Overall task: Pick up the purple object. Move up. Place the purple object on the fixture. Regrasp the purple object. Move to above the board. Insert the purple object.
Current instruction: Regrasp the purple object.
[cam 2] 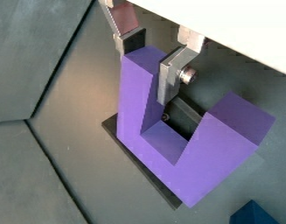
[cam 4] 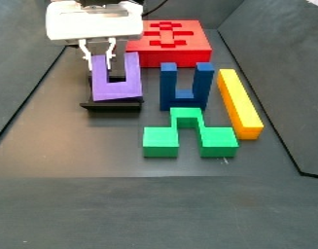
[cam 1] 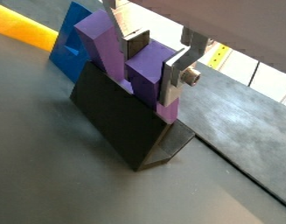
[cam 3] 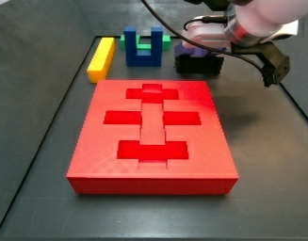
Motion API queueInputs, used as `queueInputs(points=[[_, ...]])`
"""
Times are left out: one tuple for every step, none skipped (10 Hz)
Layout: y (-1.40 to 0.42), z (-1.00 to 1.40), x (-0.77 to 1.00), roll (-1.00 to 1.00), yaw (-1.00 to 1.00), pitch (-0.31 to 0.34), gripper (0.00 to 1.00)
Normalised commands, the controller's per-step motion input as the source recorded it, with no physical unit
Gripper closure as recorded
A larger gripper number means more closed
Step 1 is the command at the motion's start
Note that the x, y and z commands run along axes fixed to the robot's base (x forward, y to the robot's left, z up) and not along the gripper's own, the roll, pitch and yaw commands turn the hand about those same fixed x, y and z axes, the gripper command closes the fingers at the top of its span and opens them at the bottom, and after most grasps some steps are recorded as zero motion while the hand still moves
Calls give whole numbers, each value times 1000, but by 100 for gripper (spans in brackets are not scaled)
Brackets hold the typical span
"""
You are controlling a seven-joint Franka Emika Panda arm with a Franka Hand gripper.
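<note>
While one tool straddles one purple object, one fixture, one board

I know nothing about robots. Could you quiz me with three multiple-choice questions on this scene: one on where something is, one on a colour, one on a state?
1. Where is the purple object?
A. on the fixture
B. on the board
C. beside the yellow bar

2. What colour is the board?
A. green
B. red
C. yellow

3. How does the gripper stand?
A. far from every piece
B. fingers either side of one purple prong
C. holding the blue block

Answers:
1 A: in a side view the U stands on the dark bracket's plate.
2 B: the big slab is red.
3 B: both wrist views show one prong between the silver fingers.
</note>
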Motion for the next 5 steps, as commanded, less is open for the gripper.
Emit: queueInputs(points=[[0, 0, 0, 0, 0, 0, 100], [0, 0, 0, 0, 0, 0, 100], [0, 0, 0, 0, 0, 0, 100], [0, 0, 0, 0, 0, 0, 100], [0, 0, 0, 0, 0, 0, 100]])
